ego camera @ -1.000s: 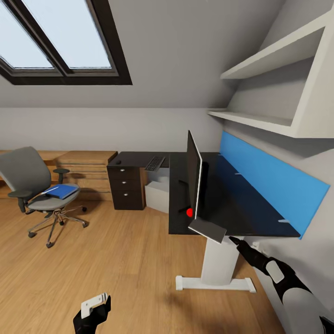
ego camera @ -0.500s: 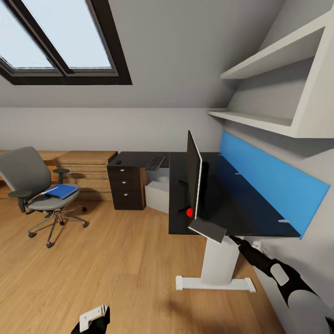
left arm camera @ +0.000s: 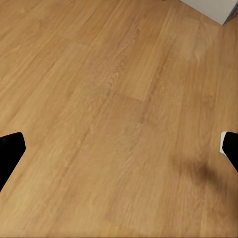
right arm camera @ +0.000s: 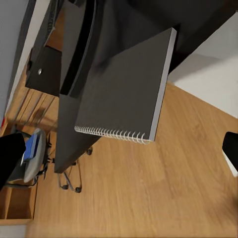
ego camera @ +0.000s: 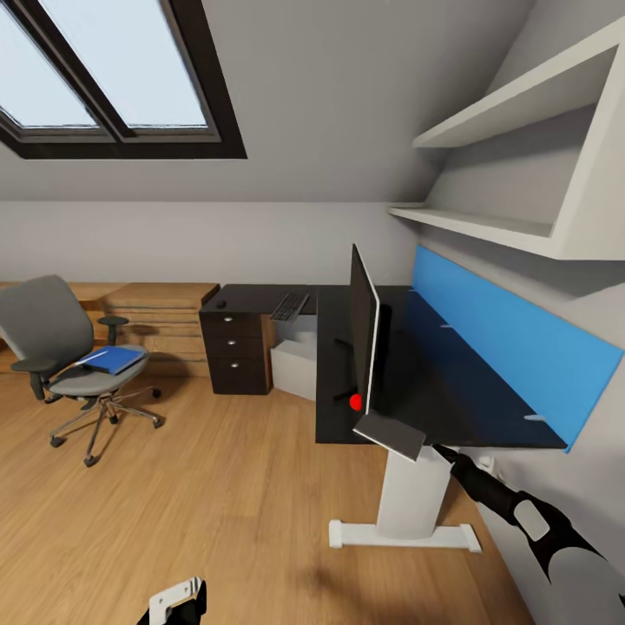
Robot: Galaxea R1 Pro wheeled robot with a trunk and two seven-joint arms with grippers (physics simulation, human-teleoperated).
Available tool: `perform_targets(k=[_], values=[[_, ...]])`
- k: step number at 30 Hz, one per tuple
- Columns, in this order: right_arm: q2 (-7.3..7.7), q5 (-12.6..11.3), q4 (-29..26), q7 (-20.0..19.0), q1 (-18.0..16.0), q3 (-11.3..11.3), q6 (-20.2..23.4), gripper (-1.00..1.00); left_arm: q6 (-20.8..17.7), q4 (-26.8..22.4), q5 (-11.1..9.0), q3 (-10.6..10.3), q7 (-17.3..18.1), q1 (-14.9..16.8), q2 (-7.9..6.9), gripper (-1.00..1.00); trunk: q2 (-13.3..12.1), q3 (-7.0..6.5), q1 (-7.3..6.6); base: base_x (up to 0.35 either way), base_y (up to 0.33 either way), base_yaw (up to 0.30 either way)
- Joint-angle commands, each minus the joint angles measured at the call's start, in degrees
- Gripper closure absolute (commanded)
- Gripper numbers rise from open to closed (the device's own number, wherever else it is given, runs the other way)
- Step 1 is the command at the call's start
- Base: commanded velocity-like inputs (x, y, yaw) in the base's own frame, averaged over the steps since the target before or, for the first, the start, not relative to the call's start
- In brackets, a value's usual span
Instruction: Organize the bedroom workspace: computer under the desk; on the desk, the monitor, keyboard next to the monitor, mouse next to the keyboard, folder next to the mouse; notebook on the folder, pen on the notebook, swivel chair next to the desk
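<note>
Computer [ego camera: 295,363] half hidden under desk [ego camera: 434,391]

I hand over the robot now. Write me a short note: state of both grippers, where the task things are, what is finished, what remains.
Left gripper: open, holding nothing, over bare floor.
Right gripper: open, holding nothing, reaching toward the notebook, which overhangs the desk corner beside the monitor.
Done: monitor on the desk; keyboard and mouse on the desk's far wing, though away from the monitor; computer under the desk.
Left: the folder lies on the swivel chair seat, away from the desk. Move the folder beside the mouse, stack the notebook and pen on it, bring the chair over. I cannot identify the pen.
</note>
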State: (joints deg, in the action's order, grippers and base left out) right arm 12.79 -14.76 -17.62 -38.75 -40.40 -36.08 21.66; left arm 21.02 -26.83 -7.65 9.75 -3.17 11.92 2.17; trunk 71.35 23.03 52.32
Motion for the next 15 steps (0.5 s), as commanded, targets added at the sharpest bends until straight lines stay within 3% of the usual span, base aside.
perform_targets(k=[1, 10, 15], values=[[0.02, -0.3, 0.0, -0.3, 0.0, -0.2, 0.5, -1.0, 0.1, 0.2, -0.3, 0.0, 0.0, 0.0, 0.02, -1.0, 0.0, 0.06, 0.01, 0.062, 0.0, 0.0], [0.06, -0.3, 0.9, -2.1, 0.0, -0.2, 0.5, -1.0, 0.1, 0.4, -0.4, -0.1, -0.1, 0.0, 0.22, -1.0, 0.0, 0.06, 0.01, 0.02, 0.0, 0.0], [0.84, -0.3, 1.3, -4.7, 0.0, -0.2, 0.9, -1.0, 0.1, 0.4, -0.5, 0.0, -0.5, 0.0, 0.28, -1.0, 2.0, 0.96, 1.11, 0.002, 0.0, 0.0]])
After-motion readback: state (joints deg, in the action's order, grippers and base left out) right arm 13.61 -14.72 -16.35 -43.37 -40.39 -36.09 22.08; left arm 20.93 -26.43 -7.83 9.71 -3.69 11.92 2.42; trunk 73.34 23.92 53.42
